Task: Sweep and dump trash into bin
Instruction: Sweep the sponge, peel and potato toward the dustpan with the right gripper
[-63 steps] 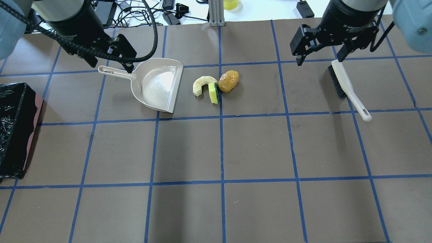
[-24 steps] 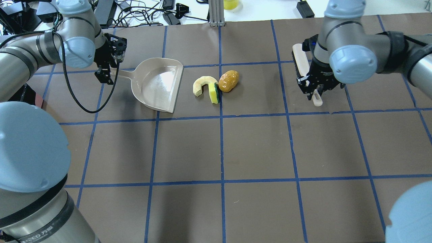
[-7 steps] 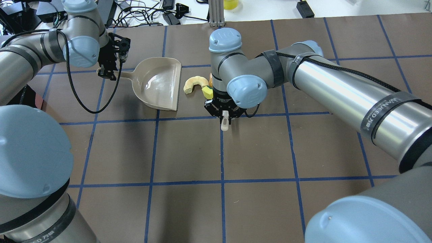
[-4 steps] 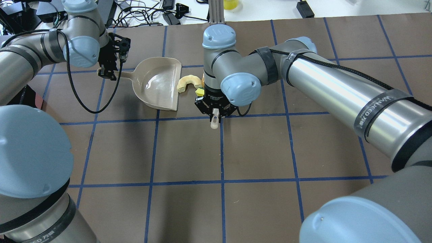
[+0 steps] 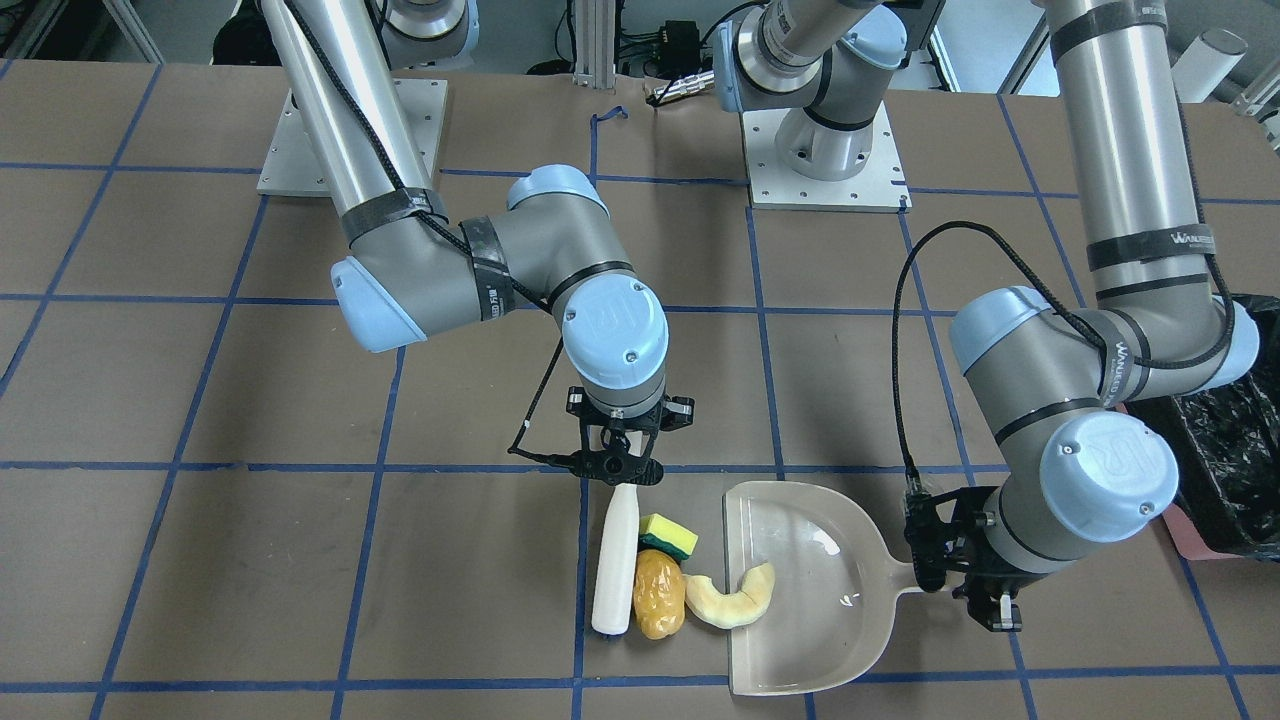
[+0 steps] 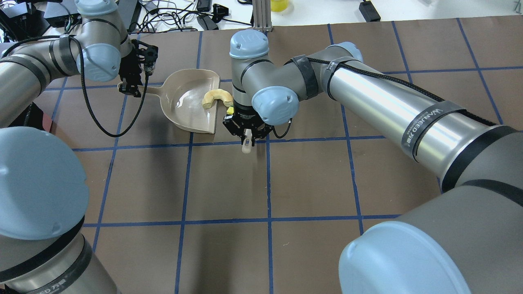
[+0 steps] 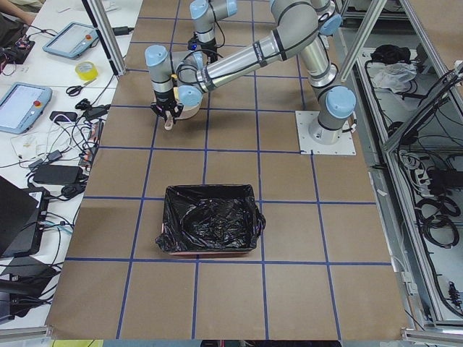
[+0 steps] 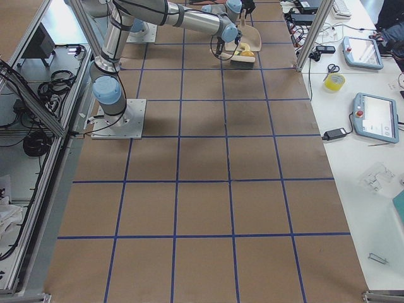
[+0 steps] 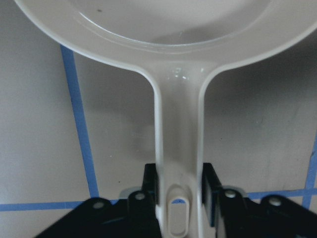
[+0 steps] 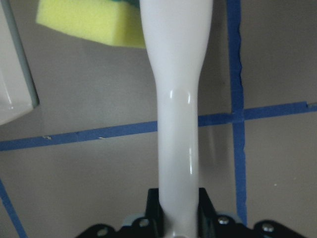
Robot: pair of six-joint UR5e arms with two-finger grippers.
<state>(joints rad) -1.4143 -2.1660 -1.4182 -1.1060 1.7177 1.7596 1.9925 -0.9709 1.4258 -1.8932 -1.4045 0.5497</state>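
My right gripper is shut on the handle of a white brush, whose head stands on the table against the trash. The golden-brown lump and the yellow-green sponge lie beside the brush. The cream crescent lies across the lip of the beige dustpan, one end inside. My left gripper is shut on the dustpan's handle. Overhead, the crescent shows half inside the dustpan, and my right arm hides the lump. The bin, lined with a black bag, stands far off on my left.
Blue tape lines divide the brown table into squares. The bin's edge shows just beyond my left arm's elbow. Cables and tablets lie on the white bench past the table's far edge.
My right arm has swept the brush leftward toward the dustpan, pushing the trash along; the crescent has slid onto the dustpan's lip. The left gripper has come down and shut on the handle of the dustpan, which has barely moved.
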